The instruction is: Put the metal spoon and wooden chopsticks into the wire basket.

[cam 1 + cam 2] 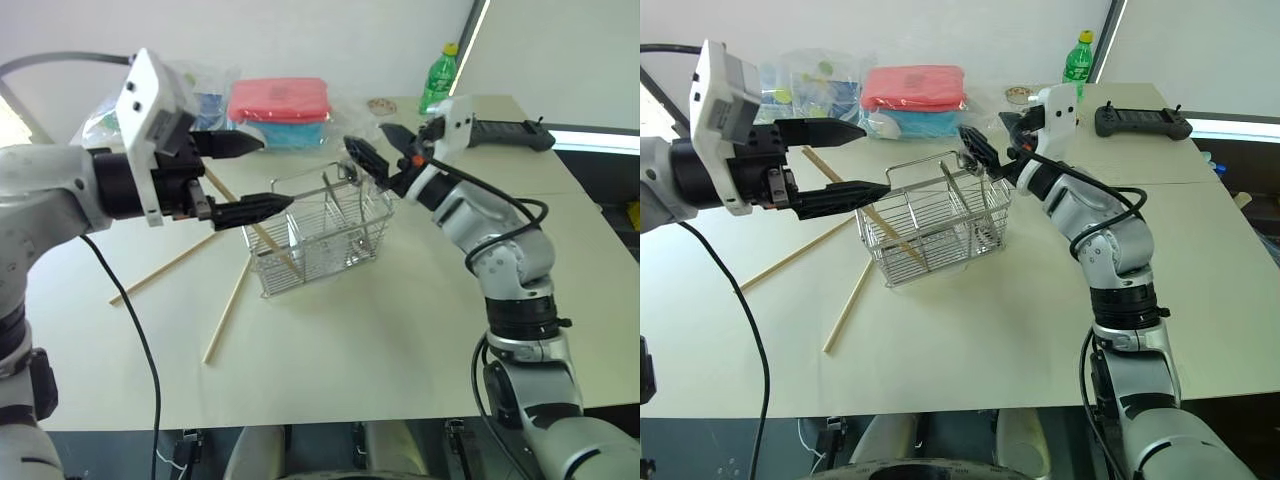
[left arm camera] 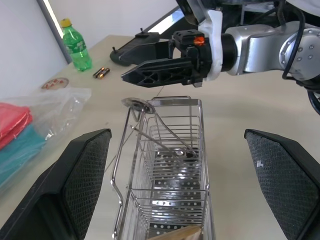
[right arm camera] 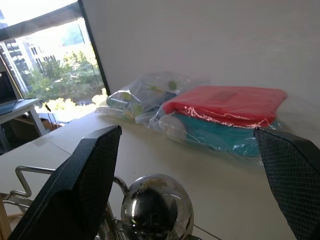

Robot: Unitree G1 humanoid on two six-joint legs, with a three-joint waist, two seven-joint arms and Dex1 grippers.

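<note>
The metal spoon (image 2: 150, 119) stands in the wire basket (image 1: 322, 240), handle down in a far compartment and round bowl poking above the rim, which is why it leans against the wire instead of lying flat. Just past the basket's far end, at about two o'clock from it, the right gripper (image 1: 385, 152) hangs with its fingers spread and nothing between them. In the right wrist view the shiny bowl sits directly below the parted fingers, so this looks like a fresh let-go, with the spoon's weight now on the basket.

One of the wooden chopsticks (image 1: 252, 222) is propped in the near compartment, its top slanting out toward ten o'clock because it is longer than the basket is deep. Two more chopsticks (image 1: 190, 282) lie on the table (image 1: 400, 340) at about eight o'clock from the basket, apart from it, not yet collected.

The left gripper (image 1: 255, 176) hovers released at about nine o'clock, close to the leaning stick. Whether a finger touches it I cannot quite tell.
</note>
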